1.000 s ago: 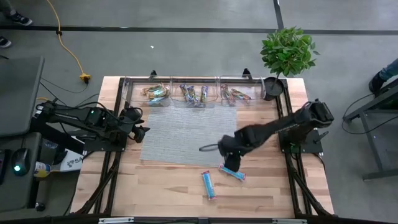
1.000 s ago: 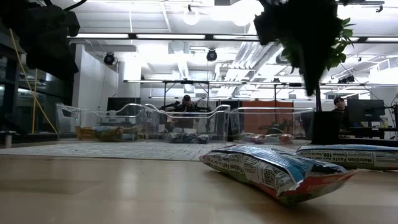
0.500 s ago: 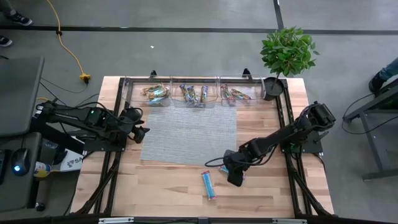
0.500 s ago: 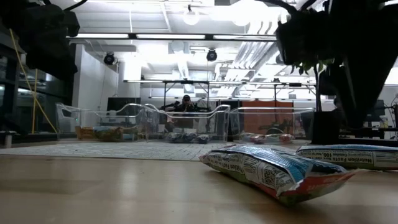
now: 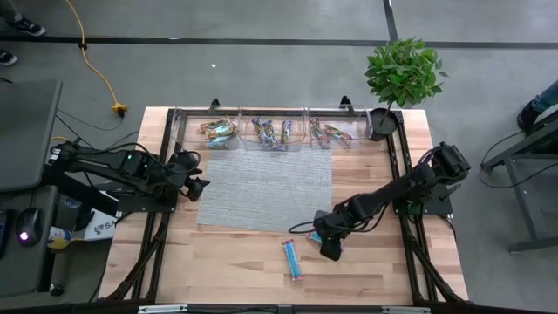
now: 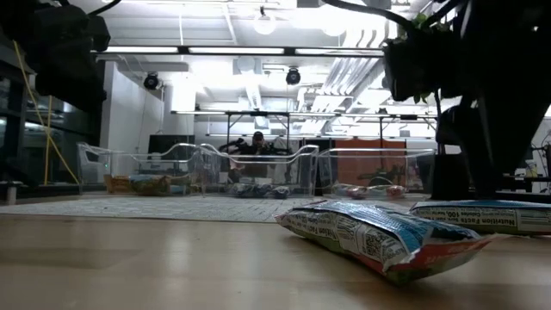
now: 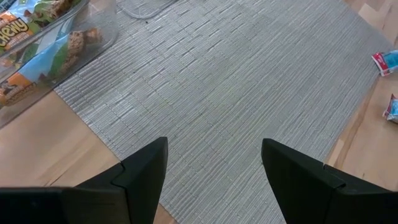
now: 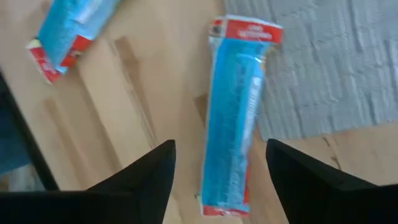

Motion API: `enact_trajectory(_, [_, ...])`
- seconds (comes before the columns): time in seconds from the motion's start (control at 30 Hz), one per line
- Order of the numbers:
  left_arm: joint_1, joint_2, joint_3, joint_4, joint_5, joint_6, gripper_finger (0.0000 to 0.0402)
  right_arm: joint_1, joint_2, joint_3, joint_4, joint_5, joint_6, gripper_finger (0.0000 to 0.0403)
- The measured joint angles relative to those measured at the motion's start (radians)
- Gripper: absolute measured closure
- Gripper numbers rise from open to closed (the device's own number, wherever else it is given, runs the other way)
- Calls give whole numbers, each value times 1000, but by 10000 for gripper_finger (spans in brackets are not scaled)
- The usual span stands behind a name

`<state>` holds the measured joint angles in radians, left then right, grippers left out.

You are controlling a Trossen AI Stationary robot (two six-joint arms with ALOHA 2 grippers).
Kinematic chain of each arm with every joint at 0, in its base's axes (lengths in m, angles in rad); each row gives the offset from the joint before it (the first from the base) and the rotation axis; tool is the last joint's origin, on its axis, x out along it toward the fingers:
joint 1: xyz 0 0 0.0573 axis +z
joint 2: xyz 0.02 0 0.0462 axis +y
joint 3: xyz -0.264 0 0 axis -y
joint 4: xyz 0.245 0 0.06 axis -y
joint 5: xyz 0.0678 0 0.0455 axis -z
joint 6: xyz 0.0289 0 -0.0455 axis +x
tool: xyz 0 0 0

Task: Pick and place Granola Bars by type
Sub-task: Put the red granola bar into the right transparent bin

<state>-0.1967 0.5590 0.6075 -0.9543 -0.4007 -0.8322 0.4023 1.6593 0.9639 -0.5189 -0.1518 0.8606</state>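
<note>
Two light blue bars with pink-red ends lie on the wood near the table's near edge. One bar [image 8: 233,118] lies flat between the open fingers of my right gripper [image 8: 219,148], its far end on the grey mat's edge; the fingers stand on either side of it, apart from it. The other blue bar [image 5: 292,259] [image 8: 68,31] lies to its left. In the high view my right gripper [image 5: 329,246] covers most of the first bar. My left gripper [image 5: 198,186] [image 7: 214,146] waits open over the mat's left edge.
Three clear bins stand along the far edge: tan-green bars [image 5: 218,131], dark purple-silver bars [image 5: 272,131], mixed-colour bars [image 5: 330,131]. A grey mat [image 5: 266,187] covers the middle. A potted plant [image 5: 403,74] stands at the far right corner. People sit in the room behind [image 6: 256,142].
My right gripper has moved toward the table's near edge and come down over the blue bar by the mat's corner, its arm stretching lower across the table. In the last half second it has kept nearly still. Neither blue bar has moved.
</note>
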Motion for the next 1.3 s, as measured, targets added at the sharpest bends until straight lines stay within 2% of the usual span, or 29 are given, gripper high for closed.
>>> enact_trajectory(0.53, [0,0,0,-14,0,-3,145,33,81,1,27,21,-8,166])
enact_trajectory(1.3, [0,0,0,-15,-10,-3,145,39,130,5,1,139,55,167])
